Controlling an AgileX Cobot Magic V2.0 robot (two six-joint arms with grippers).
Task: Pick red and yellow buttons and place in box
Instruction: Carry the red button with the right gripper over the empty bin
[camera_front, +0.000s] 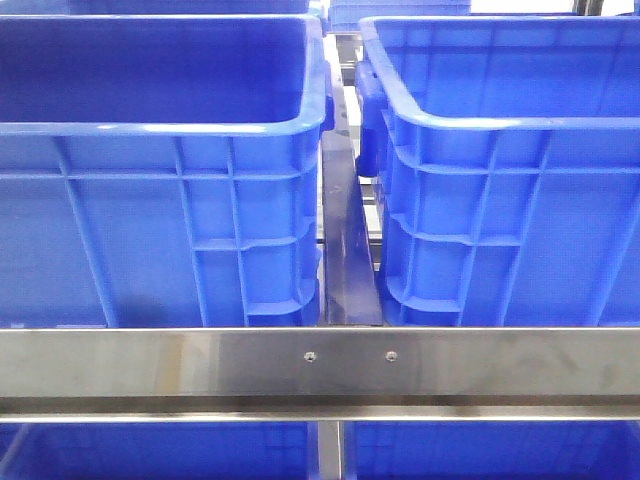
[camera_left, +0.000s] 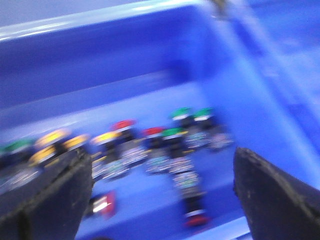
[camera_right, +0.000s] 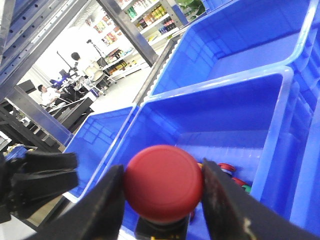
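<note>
While over a crate (camera_right: 280, 115), right tool (camera_right: 162, 210) grips red button (camera_right: 163, 182) — left tool (camera_left: 160, 195) released

Two blue crates (camera_front: 160, 200) (camera_front: 510, 190) stand side by side.

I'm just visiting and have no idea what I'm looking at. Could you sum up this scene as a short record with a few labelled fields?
Setting: two large blue crates side by side behind a metal rail
Right gripper: shut on a red button, held above a blue crate
Left gripper: open, empty, over a crate of mixed buttons
Button colours in that crate: red, yellow, green; picture blurred
Arms in front view: none visible
</note>
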